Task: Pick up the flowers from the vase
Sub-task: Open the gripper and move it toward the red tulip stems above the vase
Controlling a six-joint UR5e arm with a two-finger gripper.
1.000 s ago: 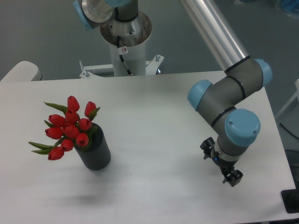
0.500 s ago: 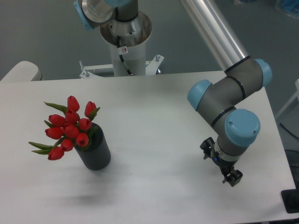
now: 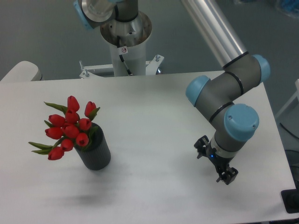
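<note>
We're at the very start: approach phase, nothing picked yet. The flowers [image 3: 70, 128] sit in the vase [image 3: 95, 150] on the left part of the table [image 3: 154, 107], blooms leaning up and left over the rim. Our gripper [image 3: 216, 163] hangs low over the right side, well apart from the bunch. It holds nothing; the jaws stand fully open.

Next move, as we judge it: swing across to the left, get above or beside the bunch, line the fingers up w/ the stems just over the rim, close, then lift straight up so the vase doesn't tip or ride along.

Other stuff: robot base pedestal [image 3: 125, 39] behind the far table edge, and a pale rounded object [image 3: 19, 72] at the far-left corner. Nothing stands btw. gripper and flowers, so the path looks open. Main risk: squeezing buds, not stems.
</note>
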